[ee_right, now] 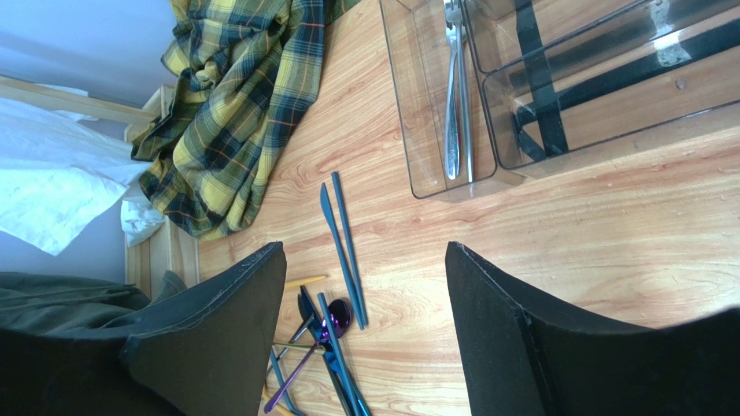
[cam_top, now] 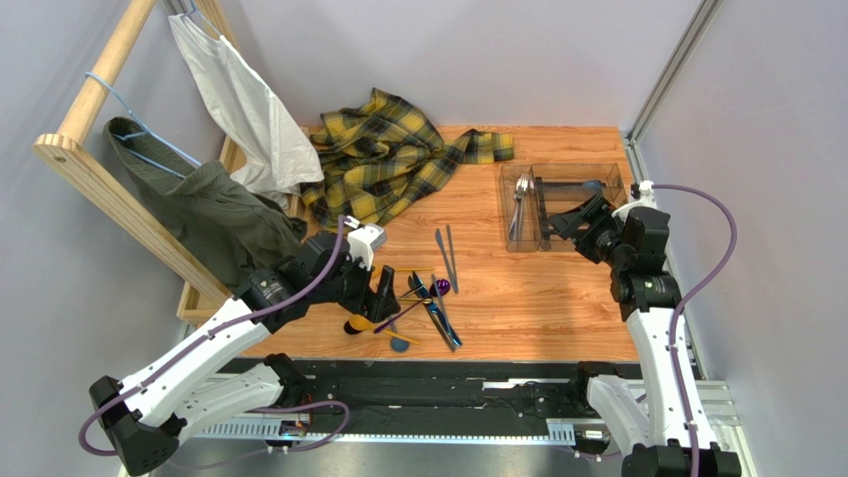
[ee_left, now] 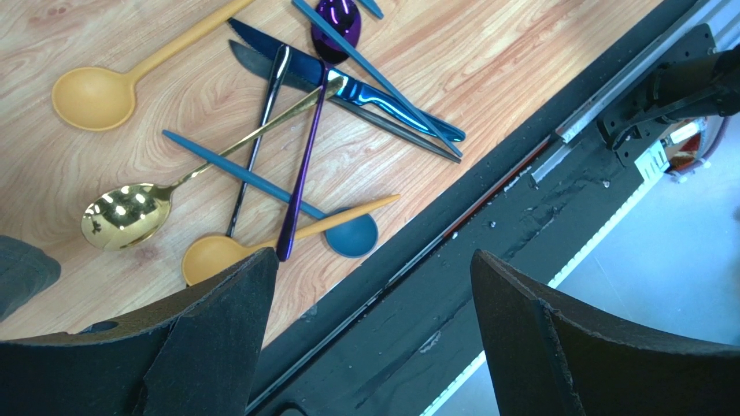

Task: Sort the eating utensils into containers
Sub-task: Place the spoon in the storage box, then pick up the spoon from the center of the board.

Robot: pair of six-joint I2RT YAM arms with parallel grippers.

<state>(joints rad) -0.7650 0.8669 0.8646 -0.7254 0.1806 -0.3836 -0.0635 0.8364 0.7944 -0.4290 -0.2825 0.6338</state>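
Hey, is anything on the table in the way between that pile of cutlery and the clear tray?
Nothing that blocks. Between the pile and the tray lies bare table, apart from a knife and a stick lying flat just beyond the pile.

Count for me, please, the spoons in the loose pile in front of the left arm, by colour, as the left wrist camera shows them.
Matte yellow spoons: 2
Shiny gold spoon: 1
Teal spoon: 1
Purple spoon: 1
Total: 5
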